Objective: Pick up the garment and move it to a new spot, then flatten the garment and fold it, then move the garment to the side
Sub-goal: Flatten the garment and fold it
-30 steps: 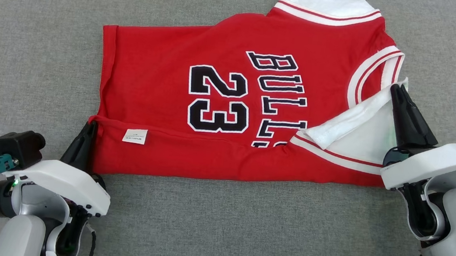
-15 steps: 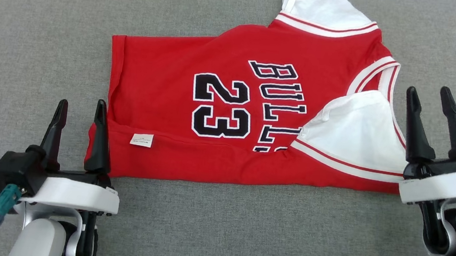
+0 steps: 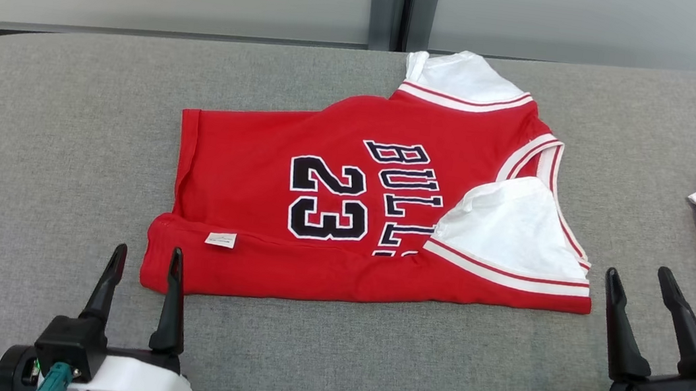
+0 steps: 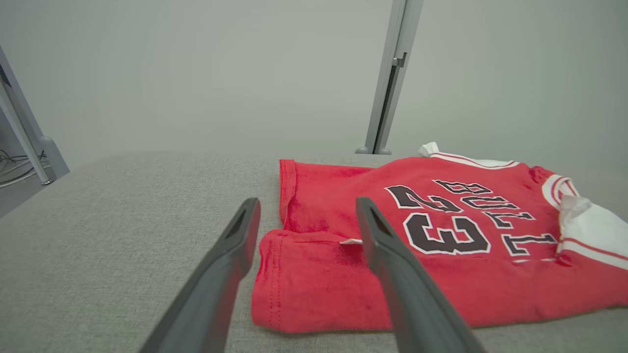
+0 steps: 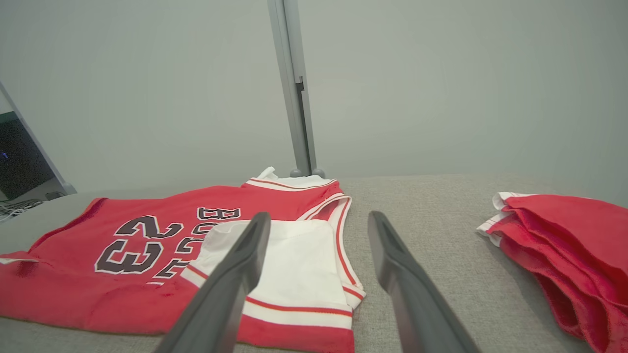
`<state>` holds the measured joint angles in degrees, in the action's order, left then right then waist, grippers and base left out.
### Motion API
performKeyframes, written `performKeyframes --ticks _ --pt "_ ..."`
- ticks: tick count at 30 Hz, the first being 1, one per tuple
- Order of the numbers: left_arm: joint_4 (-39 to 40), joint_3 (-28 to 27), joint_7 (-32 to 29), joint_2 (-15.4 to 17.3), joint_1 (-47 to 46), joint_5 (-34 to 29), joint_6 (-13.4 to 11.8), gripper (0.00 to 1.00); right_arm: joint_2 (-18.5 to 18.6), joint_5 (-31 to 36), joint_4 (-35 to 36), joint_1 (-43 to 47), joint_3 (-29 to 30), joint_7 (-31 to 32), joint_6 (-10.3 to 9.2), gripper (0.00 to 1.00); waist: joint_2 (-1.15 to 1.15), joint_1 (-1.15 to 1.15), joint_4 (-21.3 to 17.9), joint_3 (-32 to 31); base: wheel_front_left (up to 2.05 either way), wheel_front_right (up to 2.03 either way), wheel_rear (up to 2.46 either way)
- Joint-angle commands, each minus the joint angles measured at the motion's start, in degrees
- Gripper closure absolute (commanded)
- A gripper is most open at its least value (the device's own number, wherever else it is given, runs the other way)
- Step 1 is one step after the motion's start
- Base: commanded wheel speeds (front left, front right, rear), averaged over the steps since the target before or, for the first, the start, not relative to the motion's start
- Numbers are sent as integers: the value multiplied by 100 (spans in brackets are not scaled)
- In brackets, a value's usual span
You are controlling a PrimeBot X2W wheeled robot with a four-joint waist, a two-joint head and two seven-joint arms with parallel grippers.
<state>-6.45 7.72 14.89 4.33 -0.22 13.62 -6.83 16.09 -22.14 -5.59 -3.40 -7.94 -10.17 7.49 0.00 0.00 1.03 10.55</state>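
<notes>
Two things change on the gray table. The red Bulls jersey now lies free in the middle, flat, with its near side folded over the front. Both grippers let go of it a moment ago and pull back. Their fingers are spread wide and hold nothing. One fold looks done, I think. More folding and the move to the side are still to do.

The jersey's near left corner sits just ahead of the left gripper. The folded white part is just beside the right gripper.
</notes>
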Motion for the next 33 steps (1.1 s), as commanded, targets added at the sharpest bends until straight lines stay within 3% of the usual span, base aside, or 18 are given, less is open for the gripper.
performKeyframes --ticks 1,16,26,33 --pt "-53 0 21 29 76 -9 28 0 -3 54 110 112 29 72 0 0 0 0 -45 -99 0 0 0" --pt "-413 48 -58 175 100 35 37 0 -270 294 740 644 265 571 0 0 0 0 -69 -272 0 0 0" --pt "-448 89 -112 202 -32 74 23 0 -297 262 683 605 266 606 0 0 0 0 -16 -258 0 0 0" --pt "-772 197 -422 170 -350 210 168 0 -254 141 157 301 224 615 0 0 0 0 41 -6 0 0 0"
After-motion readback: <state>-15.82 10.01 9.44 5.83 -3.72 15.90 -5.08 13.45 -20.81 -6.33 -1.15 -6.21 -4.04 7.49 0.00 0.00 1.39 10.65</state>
